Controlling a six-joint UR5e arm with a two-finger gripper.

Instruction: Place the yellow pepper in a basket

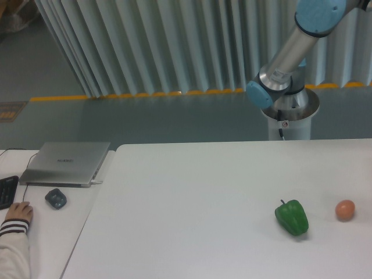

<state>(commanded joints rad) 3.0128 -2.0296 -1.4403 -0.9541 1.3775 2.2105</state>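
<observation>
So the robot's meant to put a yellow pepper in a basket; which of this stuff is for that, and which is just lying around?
For the job:
- robot arm, gripper out of view
- the yellow pepper and basket are not in view

Just lying about:
- green pepper
- small orange ball
- laptop
- mouse
- person's hand

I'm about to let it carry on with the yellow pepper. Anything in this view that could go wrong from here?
Neither a yellow pepper nor a basket shows in this view, and the gripper is out of frame, so you cannot confirm a grasp or a drop from here. The green pepper and the small orange ball are the only produce on the table and could be mistaken for the target. A person's hand rests near the table's left side.
</observation>
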